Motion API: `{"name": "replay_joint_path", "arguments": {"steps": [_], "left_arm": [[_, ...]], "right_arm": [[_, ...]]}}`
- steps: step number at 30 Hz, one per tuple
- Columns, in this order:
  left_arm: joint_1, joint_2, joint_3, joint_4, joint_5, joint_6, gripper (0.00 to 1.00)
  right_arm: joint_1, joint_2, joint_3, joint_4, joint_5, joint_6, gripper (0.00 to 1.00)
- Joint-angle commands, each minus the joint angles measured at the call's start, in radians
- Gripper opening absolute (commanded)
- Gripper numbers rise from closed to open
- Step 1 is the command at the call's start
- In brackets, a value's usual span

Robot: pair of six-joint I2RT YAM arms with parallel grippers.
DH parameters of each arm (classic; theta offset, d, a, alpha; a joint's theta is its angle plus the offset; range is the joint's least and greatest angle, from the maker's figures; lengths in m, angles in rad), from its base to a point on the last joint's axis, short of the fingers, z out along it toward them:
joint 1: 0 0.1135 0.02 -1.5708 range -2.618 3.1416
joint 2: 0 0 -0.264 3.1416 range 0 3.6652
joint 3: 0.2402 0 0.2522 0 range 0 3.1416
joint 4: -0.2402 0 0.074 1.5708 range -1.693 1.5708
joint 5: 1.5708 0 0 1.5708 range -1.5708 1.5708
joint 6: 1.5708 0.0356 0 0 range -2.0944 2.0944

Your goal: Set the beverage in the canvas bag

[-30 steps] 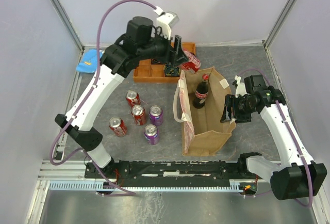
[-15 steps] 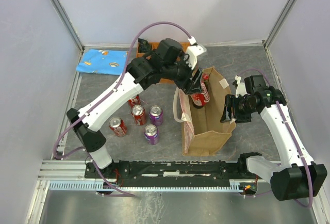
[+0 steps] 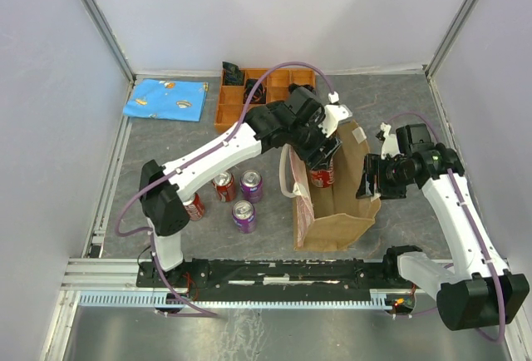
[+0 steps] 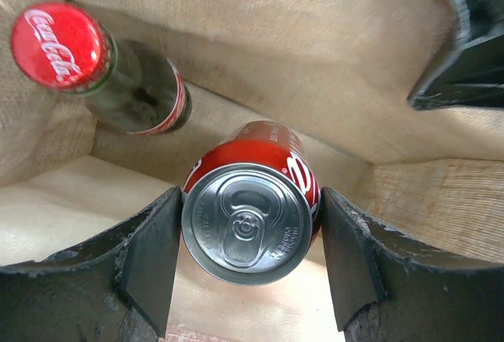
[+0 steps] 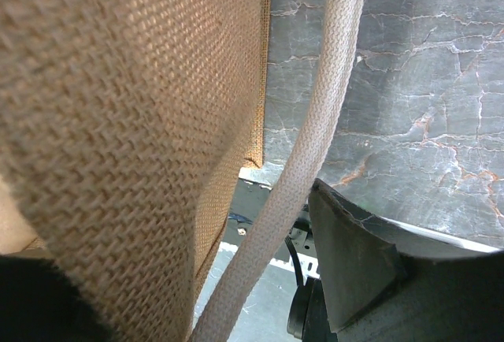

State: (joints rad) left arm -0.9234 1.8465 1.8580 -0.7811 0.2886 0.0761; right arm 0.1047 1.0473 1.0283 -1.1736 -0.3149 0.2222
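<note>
The tan canvas bag (image 3: 337,211) stands open at centre right with a whitish handle (image 3: 287,170). My left gripper (image 3: 320,160) reaches down into its mouth, shut on a red Coca-Cola can (image 3: 322,176). In the left wrist view the can (image 4: 250,214) hangs top up between both fingers (image 4: 150,255), above the bag's floor. A Coca-Cola bottle (image 4: 102,66) leans inside the bag (image 4: 276,66). My right gripper (image 3: 371,180) straddles the bag's right wall. In the right wrist view the canvas (image 5: 118,121) and a handle (image 5: 307,153) lie between its jaws, which stand apart.
Three red cans (image 3: 223,185) (image 3: 193,205) and two purple cans (image 3: 251,185) (image 3: 243,215) stand left of the bag. An orange compartment tray (image 3: 249,99) and a blue cloth (image 3: 166,99) lie at the back. Walls enclose the table on three sides.
My left arm has carried the red can from near the orange tray over to the bag and lowered it inside. The right arm has stayed at the bag's right wall.
</note>
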Motion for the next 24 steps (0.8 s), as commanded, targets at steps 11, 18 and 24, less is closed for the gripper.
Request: {"name": "replay_joint_path", "arguments": {"steps": [11,18,24], "left_arm": [[-0.007,-0.125,-0.102,0.017,-0.235,0.215,0.03],[-0.008,-0.086,-0.103,0.084,-0.278,0.202,0.03],[-0.008,-0.028,-0.083,0.147,-0.288,0.189,0.03]], "right_arm": [[0.004,-0.043,-0.031,0.001,0.004,0.002,0.69],[0.004,-0.032,-0.018,-0.001,0.004,0.005,0.69],[0.004,-0.033,-0.019,-0.008,0.006,0.002,0.69]]}}
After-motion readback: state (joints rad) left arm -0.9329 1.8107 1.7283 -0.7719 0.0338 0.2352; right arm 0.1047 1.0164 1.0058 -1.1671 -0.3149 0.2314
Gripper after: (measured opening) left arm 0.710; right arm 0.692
